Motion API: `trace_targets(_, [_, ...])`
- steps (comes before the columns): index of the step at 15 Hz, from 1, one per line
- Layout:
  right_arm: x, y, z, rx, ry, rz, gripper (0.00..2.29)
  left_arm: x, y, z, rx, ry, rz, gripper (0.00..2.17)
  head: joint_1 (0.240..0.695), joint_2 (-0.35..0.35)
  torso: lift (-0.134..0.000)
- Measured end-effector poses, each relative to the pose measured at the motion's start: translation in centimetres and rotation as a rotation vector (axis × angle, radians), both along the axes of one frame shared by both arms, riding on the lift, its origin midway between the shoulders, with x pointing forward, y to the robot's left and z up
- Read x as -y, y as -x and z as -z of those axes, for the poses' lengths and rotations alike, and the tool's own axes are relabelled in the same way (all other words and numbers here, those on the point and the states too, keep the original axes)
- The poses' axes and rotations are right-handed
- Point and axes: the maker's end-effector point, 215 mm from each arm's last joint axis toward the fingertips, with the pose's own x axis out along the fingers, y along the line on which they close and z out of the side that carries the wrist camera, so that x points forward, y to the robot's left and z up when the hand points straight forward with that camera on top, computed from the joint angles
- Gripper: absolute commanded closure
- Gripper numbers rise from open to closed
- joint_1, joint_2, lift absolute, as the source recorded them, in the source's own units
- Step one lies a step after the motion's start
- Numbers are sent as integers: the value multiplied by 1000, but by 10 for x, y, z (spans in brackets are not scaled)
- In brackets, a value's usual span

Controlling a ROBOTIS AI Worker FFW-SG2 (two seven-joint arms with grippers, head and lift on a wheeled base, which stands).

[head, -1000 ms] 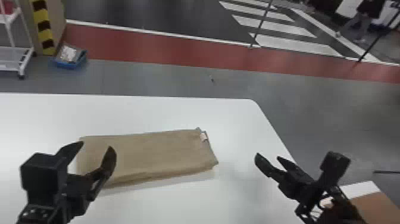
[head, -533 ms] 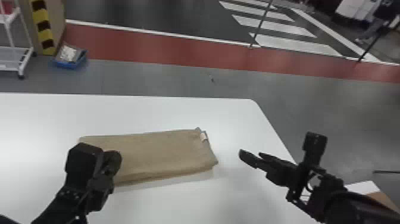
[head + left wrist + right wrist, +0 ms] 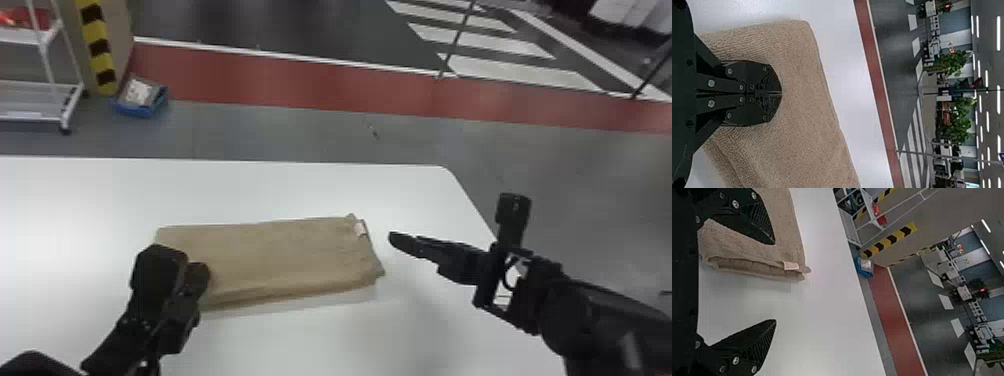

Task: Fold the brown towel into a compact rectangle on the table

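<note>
the left gripper (image 3: 781,93) has closed since a second ago, its two fingers now together over the left part of the towel (image 3: 290,255); no cloth can be seen pinched between them, and whether they touch it i cannot tell. the right gripper (image 3: 775,282) has swung in closer to the towel's right end, fingers spread wide, holding nothing. the towel itself has not shifted, so this looks like a readying or pressing move, with the folding well along and perhaps one more fold or a tidy-up left.

the towel lies flat on the white table (image 3: 300,185): a brown, ribbed, long rectangle, layers stacked along its near edge, a small pale label (image 3: 360,229) at the far right corner, that end slightly uneven.
</note>
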Motion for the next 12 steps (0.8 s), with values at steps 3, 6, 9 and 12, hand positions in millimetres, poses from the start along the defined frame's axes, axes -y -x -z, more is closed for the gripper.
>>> trace_targets(3, [-13,-12,1,-1,-13,-50,282,4,-1,1,-2,1,5,2128,695,-270,-125])
trace_targets(6, [-22,-21,6,-12,38,-74,289,7,-2,0,0,6,7,2128,695,-260,-125])
trace_targets(9, [-25,-28,14,-26,84,-85,390,8,-4,-3,6,9,6,2128,695,-255,-125])
trace_targets(12, [-29,-34,26,-43,106,-95,404,6,-7,-7,15,15,2,2128,695,-247,-125])
